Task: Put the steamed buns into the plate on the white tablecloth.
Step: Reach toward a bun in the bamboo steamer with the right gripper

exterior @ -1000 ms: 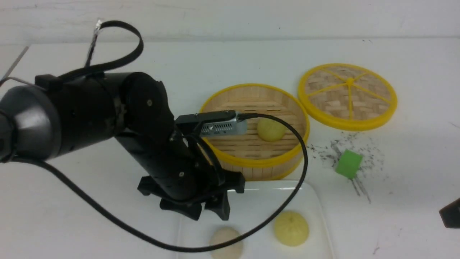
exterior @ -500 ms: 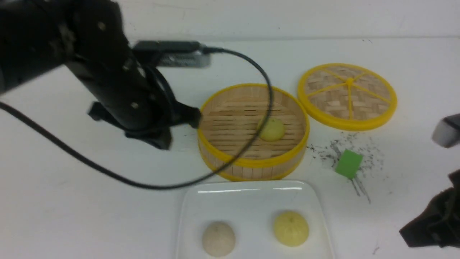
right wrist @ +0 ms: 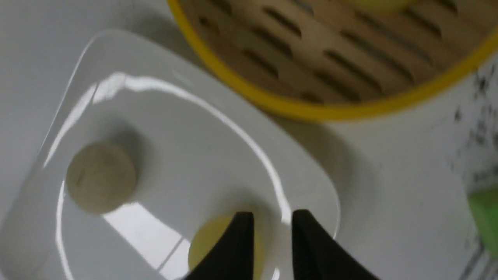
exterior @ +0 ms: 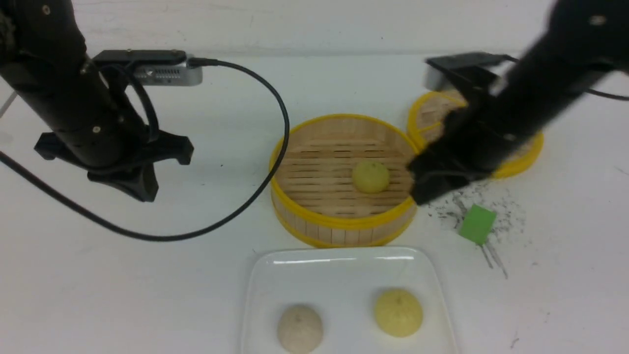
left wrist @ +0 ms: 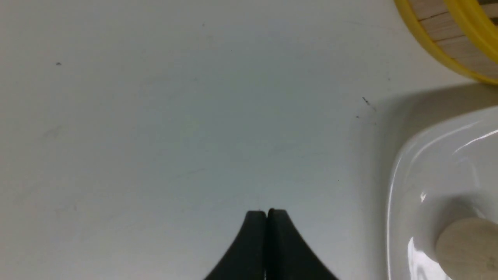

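Buns, from the front: beige-white bun (exterior: 300, 328) and pale yellow bun (exterior: 398, 312) lying in plate (exterior: 344, 255) on white tablecloth (exterior: 147, 295), apart from each other; third bun (exterior: 371, 177) alone on the slats of steamer basket (exterior: 339, 223), just beyond the plate; left pincer (exterior: 142, 189) off to the left above bare cloth, carrying nothing; right pincer (exterior: 427, 189) blurred, at the basket's right rim beside the third bun, partly hiding lid (exterior: 521, 157); touching the rim or clear of it, impossible to tell; green cube (exterior: 476, 223) near by on the scribbled patch.

From the left wrist: left pincer (left wrist: 266, 213) pressed together, empty; corner of plate (left wrist: 404, 175) with beige-white bun (left wrist: 467, 245) to one side.

From the right wrist: right pincer (right wrist: 268, 217) slightly apart, nothing between; plate with both buns beneath; basket rim beyond; all smeared.

Judged from here: seems too narrow a gap for a domed bun; could press on the pleated top and squash or roll it instead of straddling; could clip the yellow rim coming in low and shove the basket toward the plate; could knock the buns already in the plate if released off-centre.
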Robot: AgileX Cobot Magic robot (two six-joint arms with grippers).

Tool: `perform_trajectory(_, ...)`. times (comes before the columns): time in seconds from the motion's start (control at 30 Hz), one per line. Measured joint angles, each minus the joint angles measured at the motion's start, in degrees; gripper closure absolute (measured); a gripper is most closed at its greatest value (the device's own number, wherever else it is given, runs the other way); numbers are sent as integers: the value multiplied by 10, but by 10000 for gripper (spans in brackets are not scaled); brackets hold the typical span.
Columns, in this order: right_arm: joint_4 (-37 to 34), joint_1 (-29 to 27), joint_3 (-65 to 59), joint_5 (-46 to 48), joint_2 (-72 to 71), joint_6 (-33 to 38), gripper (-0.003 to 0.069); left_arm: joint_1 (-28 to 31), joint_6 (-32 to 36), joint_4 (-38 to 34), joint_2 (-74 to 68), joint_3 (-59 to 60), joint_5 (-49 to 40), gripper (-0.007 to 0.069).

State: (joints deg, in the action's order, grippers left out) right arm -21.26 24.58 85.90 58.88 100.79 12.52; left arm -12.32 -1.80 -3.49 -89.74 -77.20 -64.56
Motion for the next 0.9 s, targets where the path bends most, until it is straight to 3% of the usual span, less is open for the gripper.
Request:
perform_trajectory(0.03, 7, 5, 39, -7, 43, 0, 391, 0, 0, -9, 0, 0, 0, 617)
perform_trajectory(0.23, 42, 4, 168, -42, 167, -17, 166, 0, 1, -23, 0, 0, 2, 613)
perform_trajectory(0.37, 47, 4, 206, -55, 214, -25, 113, 0, 3, -23, 0, 0, 2, 612)
perform_trajectory(0.47, 69, 4, 218, -61, 252, -26, 112, 0, 6, -15, 0, 0, 2, 608)
perform_trajectory(0.53, 83, 4, 220, -62, 259, -28, 125, 0, 6, -10, 0, 0, 2, 608)
perform_trajectory(0.67, 110, -1, 223, -60, 267, -37, 249, 0, 6, -6, 0, 0, 2, 606)
perform_trajectory(0.83, 112, -2, 238, -18, 252, -29, 583, 0, 6, -6, 0, 0, 2, 605)
perform_trajectory(0.9, 102, -2, 259, 36, 235, -22, 634, 0, 6, -6, 0, 0, 2, 603)
